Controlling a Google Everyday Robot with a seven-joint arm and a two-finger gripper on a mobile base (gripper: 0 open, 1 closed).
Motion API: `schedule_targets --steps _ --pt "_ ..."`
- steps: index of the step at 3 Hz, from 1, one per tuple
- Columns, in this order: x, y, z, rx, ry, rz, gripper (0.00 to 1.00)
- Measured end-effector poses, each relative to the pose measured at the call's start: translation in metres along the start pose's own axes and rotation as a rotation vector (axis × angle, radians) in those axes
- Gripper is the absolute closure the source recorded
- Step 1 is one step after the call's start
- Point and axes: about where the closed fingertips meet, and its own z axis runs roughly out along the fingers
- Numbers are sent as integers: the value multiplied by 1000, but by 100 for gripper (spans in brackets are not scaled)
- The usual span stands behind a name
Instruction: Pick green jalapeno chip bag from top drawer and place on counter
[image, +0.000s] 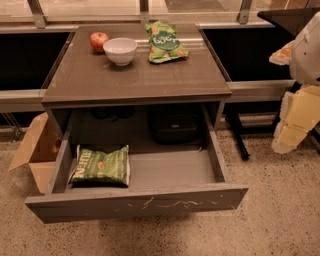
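Observation:
The green jalapeno chip bag (101, 166) lies flat in the left part of the open top drawer (150, 202), white letters up. The drawer is pulled out towards me below the counter (135, 75). My gripper (292, 125) hangs at the far right edge of the view, beside the counter's right side and well away from the bag and the drawer. Nothing shows in it.
On the counter stand a red apple (99, 40), a white bowl (120, 50) and a lighter green bag with a round logo (165, 42). An open cardboard box (37, 150) sits on the floor left of the drawer. A dark table leg (237, 135) stands to the right.

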Motion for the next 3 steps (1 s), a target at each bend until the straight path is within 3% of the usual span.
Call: schedule_targets --steps 1,3 --pt "0 0 0 0 0 0 0" --pt "-40 2 55 -52 -155 -60 0"
